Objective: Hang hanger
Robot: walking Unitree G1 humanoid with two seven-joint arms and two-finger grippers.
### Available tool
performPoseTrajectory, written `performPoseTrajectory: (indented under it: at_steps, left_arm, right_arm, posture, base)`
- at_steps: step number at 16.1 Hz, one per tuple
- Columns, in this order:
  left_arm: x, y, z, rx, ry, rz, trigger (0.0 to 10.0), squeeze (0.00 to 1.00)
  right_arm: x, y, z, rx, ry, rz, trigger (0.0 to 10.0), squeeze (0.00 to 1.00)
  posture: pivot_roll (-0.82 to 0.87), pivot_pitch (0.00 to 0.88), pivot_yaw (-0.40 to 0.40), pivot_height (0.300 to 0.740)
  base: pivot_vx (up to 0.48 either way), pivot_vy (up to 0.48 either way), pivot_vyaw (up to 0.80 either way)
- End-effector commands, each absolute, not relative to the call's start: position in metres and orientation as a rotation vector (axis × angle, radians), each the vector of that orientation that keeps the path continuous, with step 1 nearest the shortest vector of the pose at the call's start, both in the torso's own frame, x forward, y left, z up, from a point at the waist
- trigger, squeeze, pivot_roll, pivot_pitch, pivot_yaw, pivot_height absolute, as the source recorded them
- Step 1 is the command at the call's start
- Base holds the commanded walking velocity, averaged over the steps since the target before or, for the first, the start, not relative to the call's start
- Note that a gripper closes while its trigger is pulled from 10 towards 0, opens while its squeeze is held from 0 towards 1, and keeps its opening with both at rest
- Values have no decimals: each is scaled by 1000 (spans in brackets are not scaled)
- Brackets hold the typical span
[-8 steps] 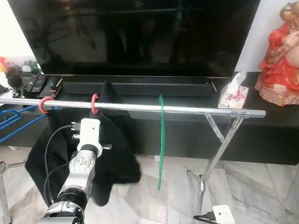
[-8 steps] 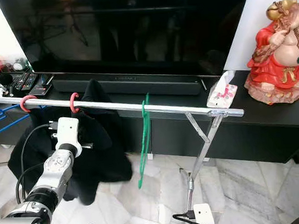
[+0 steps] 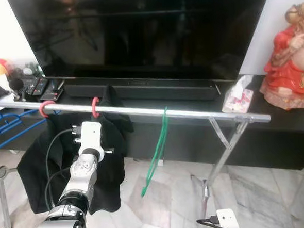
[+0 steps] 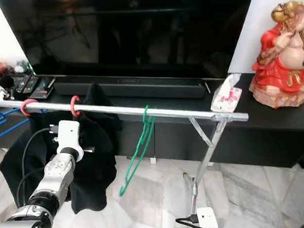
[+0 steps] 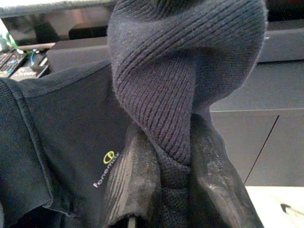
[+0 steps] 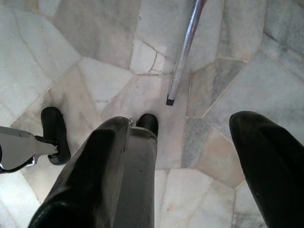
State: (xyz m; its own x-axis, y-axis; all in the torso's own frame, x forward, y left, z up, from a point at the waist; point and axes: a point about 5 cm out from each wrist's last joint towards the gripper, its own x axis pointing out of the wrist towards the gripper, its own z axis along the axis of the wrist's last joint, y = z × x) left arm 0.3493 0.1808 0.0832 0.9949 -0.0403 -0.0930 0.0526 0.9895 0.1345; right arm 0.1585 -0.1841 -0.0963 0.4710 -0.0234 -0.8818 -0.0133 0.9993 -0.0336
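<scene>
On the far left of the silver rail, a blue hanger is cut off by the picture's edge, and a red hook sits just beside it. Next along, a second red hanger hook carries a black garment that droops toward the marble floor. The left gripper is raised under the rail, its two black fingers clamped on a twisted fold of the garment's dark knit (the hanger's body is hidden inside the cloth). To the right, near the middle of the rail and well apart from the gripper, a green hanger hangs tilted. A tissue pack and a red statue stand on the black cabinet below the television. The right gripper hangs low over the floor, fingers spread and empty.
</scene>
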Motion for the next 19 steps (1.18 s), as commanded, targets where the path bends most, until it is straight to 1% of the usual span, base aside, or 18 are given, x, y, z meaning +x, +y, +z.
performPoseTrajectory:
  at_steps: [1,5,9,12,13,19]
  left_arm:
    - [358,180,100,130,37,-45,10000,0]
    - [357,177,96,119,59,-64,10000,0]
    - [355,175,88,118,113,-90,10000,0]
    - [351,170,74,114,202,-122,10000,0]
    - [349,168,67,126,257,-140,10000,0]
    - [348,165,61,149,333,-157,10000,0]
  right_arm:
    - [159,-185,-96,-44,1080,-2,10000,0]
    - [159,-185,-96,-44,1082,-1,10000,0]
    - [158,-184,-96,-42,1082,1,10000,0]
    - [159,-184,-96,-40,1082,1,10000,0]
    - [158,-184,-96,-41,1083,2,10000,0]
    - [158,-184,-96,-39,1084,3,10000,0]
  posture:
    - [-109,0,-16,727]
    - [-109,0,-16,727]
    - [-107,0,-14,727]
    - [-109,0,-13,727]
    - [-108,0,-14,727]
    - [-108,0,-14,727]
  base:
    - [259,0,0]
    - [262,0,0]
    - [0,0,0]
    - [0,0,0]
    - [0,0,0]
    - [0,0,0]
